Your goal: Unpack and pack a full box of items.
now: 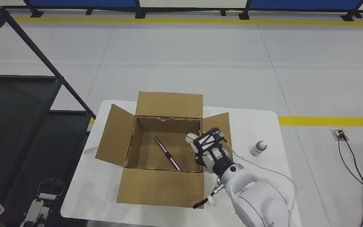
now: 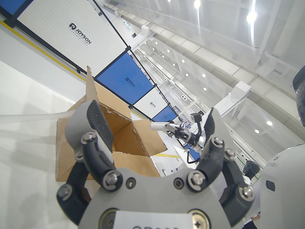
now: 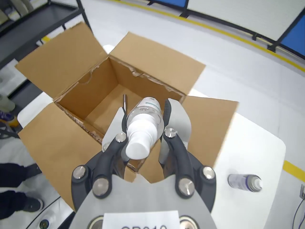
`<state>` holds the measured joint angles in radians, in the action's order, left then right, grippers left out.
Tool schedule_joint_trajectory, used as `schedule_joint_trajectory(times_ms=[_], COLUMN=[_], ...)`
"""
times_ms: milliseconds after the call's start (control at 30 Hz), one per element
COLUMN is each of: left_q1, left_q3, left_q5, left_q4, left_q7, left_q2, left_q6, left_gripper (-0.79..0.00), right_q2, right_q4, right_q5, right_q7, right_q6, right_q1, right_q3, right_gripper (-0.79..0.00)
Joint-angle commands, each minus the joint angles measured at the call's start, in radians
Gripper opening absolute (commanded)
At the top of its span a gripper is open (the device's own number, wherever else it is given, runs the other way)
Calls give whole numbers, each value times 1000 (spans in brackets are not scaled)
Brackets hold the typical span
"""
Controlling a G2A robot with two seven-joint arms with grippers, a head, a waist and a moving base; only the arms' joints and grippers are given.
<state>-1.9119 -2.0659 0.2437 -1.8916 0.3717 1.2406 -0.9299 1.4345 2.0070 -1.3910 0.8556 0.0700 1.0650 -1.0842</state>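
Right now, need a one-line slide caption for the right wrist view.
Right gripper holds a white-capped bottle over the open cardboard box; thin rod inside, can on the table.

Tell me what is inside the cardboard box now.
On the floor of the box lies one thin dark stick. The right gripper, shut on a white bottle, hangs above the opening and covers the corner below it; anything there cannot be seen.

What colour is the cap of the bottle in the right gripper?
White. The cap of the bottle shows best in the right wrist view.
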Motion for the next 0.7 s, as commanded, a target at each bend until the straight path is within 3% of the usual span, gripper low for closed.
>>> schedule_joint_trajectory(times_ms=[0,333,400,667], left_q1=[0,0,0,0], left_q3=[0,0,0,0], left_q5=[0,0,0,0], left_q4=[0,0,0,0], left_q7=[0,0,0,0], left_q2=[0,0,0,0], left_q6=[0,0,0,0], left_gripper=[0,0,0,0], right_q2=[17,168,201,299], right_q4=[-130,-758,-858,-1159], right_q5=[2,73,119,233], right_q7=[29,127,156,68], right_q6=[-29,-245,-256,-279], right_q1=[-105,-532,-587,-709], right_q3=[82,399,431,484], right_gripper=[-785,-785,-785,-785])
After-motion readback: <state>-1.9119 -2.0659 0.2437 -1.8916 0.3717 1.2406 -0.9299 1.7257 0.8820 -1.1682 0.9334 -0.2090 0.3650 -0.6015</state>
